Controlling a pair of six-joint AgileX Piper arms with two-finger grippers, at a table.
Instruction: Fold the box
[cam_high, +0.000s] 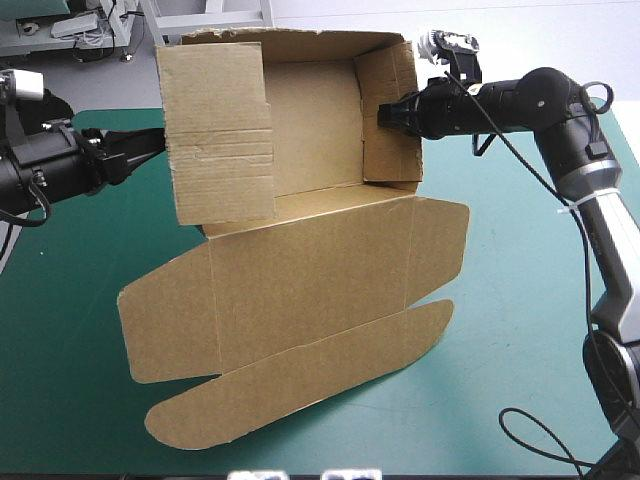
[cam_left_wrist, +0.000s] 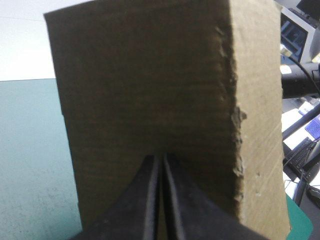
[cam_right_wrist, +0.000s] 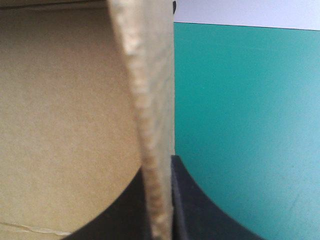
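Right gripper pinches the box at its right side; my left gripper, closed, touches its left side. Board seems stiff, light: hold edges.

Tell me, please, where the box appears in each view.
High view: box central, walls raised at the far side.
Left wrist view: its wall fills the view ahead of the left gripper.
Right wrist view: wall edge-on within the right gripper.
Shared landmark: teal-green cover.

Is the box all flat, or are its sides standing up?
Sides standing up. The box has walls raised around its tray; the right pincer pinches one wall. Its lid is spread open.
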